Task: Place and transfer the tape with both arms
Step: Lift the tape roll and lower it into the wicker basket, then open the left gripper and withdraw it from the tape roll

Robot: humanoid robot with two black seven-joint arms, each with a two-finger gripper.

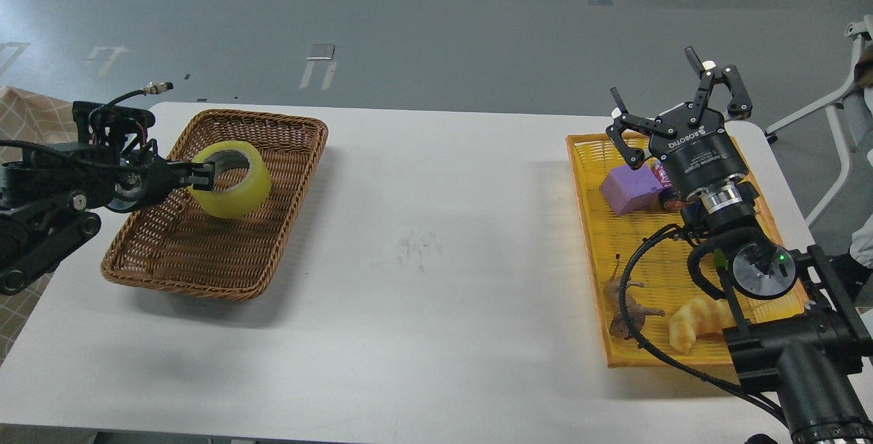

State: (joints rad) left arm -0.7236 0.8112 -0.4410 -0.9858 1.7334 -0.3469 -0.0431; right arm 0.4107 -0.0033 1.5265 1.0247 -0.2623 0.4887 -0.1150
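The yellow tape roll (235, 186) with a grey-white core hangs inside the brown wicker basket (273, 226), low over its floor near the middle. My left gripper (204, 175) comes in from the left and is shut on the roll's near wall, one finger inside the core. My right gripper (675, 113) is open and empty, fingers spread, held above the far end of the yellow tray (590, 253).
The yellow tray at the right holds a purple block (629, 188), a small jar (665, 181), a brown animal toy (627, 307) and a croissant-shaped toy (696, 321). The white table (436, 239) lies between basket and tray.
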